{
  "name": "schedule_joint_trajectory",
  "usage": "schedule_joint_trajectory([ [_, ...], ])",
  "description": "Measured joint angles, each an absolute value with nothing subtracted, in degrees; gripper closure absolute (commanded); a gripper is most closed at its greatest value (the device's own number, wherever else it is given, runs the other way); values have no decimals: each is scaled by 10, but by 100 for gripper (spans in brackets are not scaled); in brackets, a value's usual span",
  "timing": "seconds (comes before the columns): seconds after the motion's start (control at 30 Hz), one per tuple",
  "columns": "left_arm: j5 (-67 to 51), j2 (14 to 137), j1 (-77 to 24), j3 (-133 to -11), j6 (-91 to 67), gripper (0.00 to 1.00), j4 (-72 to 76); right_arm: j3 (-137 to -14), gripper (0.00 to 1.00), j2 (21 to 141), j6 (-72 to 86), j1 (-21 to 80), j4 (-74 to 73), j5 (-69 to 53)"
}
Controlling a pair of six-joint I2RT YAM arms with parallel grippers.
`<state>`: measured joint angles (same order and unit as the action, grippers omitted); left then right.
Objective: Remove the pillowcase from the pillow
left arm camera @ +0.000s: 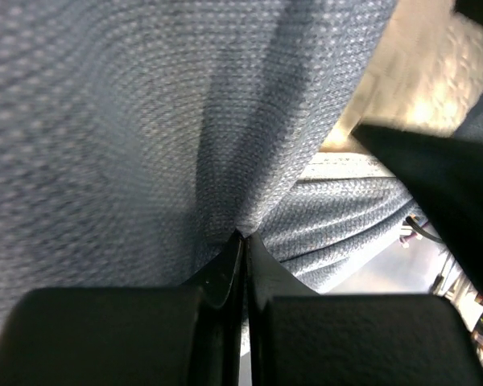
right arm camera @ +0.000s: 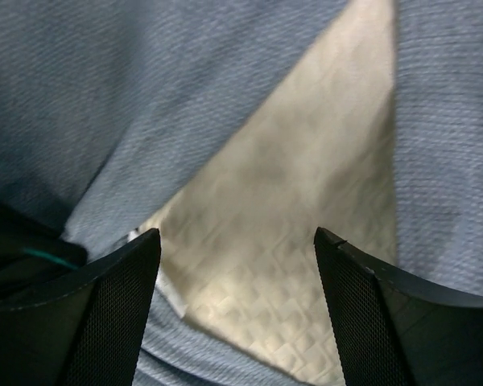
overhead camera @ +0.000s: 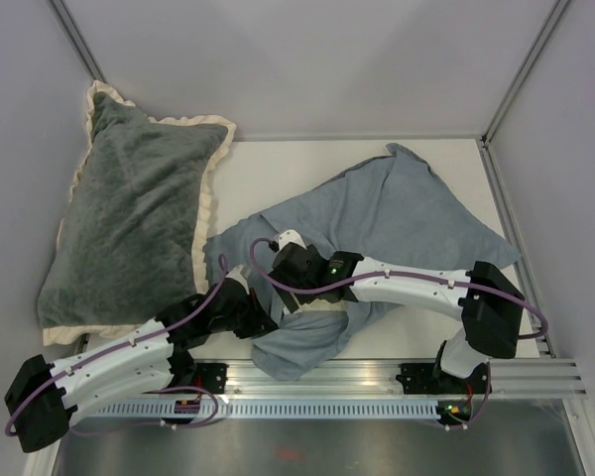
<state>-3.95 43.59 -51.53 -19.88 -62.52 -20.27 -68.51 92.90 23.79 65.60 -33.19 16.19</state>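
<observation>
- Pinching a fold of the pillowcase (left arm camera: 145, 121), the left gripper (left arm camera: 241, 241) had its jaws closed tight.
- Right gripper (right arm camera: 235, 235) hung wide apart, empty, over the exposed pillow (right arm camera: 306, 161).

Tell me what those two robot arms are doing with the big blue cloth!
They are trying to get a pillowcase off a pillow. The left tool is pinched shut on a fold of the grey-blue pillowcase. The right tool is open and hovers over a patch of the cream quilted pillow that peeks out where the cloth parts. Most of the pillow is not out yet. A dark grey plush pillow sits at the back left, and neither arm touches it.
</observation>
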Motion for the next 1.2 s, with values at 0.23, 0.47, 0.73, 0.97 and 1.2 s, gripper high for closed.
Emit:
schedule_joint_trajectory([
  [0.23,-30,435,-515,-197,-625,98,-210,-682,14,938,235,620,-318,166],
  [0.47,-18,435,-516,-197,-625,98,-220,-656,2,954,219,615,-278,122],
  [0.73,-16,435,-516,-197,-625,98,-234,-618,2,951,202,616,-230,94],
  [0.97,-16,420,-516,-197,-625,98,-244,-600,48,950,188,616,-203,76],
  [1.2,-27,390,-516,-197,-625,98,-244,-601,100,966,204,614,-198,105],
])
